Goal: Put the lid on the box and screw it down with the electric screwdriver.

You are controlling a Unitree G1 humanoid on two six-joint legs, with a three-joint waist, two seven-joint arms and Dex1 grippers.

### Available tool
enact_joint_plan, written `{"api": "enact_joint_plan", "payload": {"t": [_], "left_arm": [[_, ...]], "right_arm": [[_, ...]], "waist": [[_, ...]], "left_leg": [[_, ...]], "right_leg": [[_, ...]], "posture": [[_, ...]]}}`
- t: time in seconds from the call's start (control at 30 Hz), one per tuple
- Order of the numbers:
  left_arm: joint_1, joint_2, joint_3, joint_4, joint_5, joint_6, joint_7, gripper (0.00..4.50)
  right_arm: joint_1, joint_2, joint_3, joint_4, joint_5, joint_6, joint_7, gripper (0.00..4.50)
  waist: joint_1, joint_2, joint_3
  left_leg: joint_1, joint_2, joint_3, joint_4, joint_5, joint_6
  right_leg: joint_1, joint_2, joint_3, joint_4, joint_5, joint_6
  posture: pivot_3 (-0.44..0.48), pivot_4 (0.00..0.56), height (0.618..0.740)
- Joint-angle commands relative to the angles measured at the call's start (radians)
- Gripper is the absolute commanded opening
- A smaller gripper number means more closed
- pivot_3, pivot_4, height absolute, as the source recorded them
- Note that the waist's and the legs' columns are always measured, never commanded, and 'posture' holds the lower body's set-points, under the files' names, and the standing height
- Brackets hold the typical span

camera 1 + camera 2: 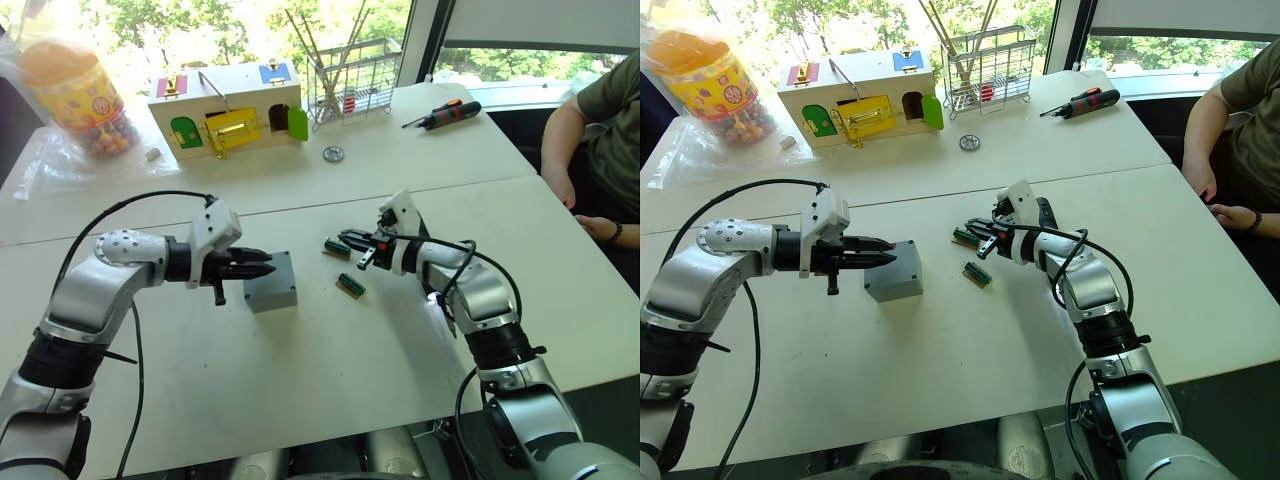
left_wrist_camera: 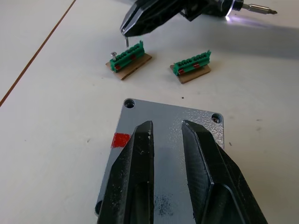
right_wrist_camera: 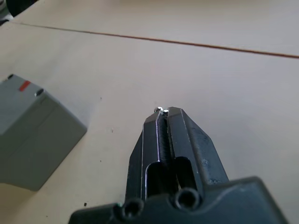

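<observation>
The grey box (image 1: pixel 272 292) stands on the white table with the lid (image 2: pixel 169 115) lying on it; the lid has a red mark and corner screw holes. My left gripper (image 1: pixel 266 267) rests over the lid, its fingers (image 2: pixel 135 163) a narrow gap apart with nothing between them. To the right, my right gripper (image 1: pixel 347 238) is shut on a small screw (image 3: pixel 160 109), just above one green screw holder (image 2: pixel 131 58). A second holder (image 2: pixel 192 65) lies beside it. The electric screwdriver's lit bit (image 2: pixel 259 8) shows behind the right gripper.
At the back stand a white toy house (image 1: pixel 225 115), a wire rack (image 1: pixel 350 85), a candy jar (image 1: pixel 85 95) and an orange-and-black hand screwdriver (image 1: pixel 445 114). A metal washer (image 1: pixel 333 153) lies mid-table. A person (image 1: pixel 595 140) sits at the right edge.
</observation>
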Motion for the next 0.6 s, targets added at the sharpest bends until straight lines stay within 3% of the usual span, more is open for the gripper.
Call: {"api": "enact_joint_plan", "payload": {"t": [0.03, 0.23, 0.6], "left_arm": [[-0.009, 0.005, 0.034, 0.006, -0.003, -0.018, 0.002, 0.92], [0.033, 0.053, 0.087, -0.005, -0.017, 0.004, 0.001, 0.92], [0.095, 0.062, 0.112, -0.032, -0.018, 0.014, 0.033, 0.92]], "right_arm": [[-0.016, 0.0, -0.027, -0.08, 0.031, 0.015, -0.004, 0.07], [-0.029, 0.07, 0.034, -0.225, 0.085, 0.082, 0.004, 0.07], [-0.029, 0.133, 0.151, -0.191, 0.06, 0.051, 0.019, 0.07]], "waist": [[0.0, 0.0, 0.0], [-0.005, 0.0, 0.0], [0.001, 0.0, 0.0]], "left_leg": [[0.0, 0.0, 0.0, 0.0, 0.0, 0.0], [0.0, 0.001, 0.0, 0.0, 0.0, 0.0], [0.0, -0.001, -0.001, 0.001, 0.0, 0.0]], "right_leg": [[0.0, 0.0, 0.0, 0.0, 0.0, 0.0], [-0.001, 0.0, 0.0, 0.0, 0.0, 0.0], [0.0, 0.0, 0.0, 0.001, 0.0, 0.0]], "posture": [[0.0, 0.15, 0.74], [0.0, 0.15, 0.74], [0.0, 0.15, 0.74]]}}
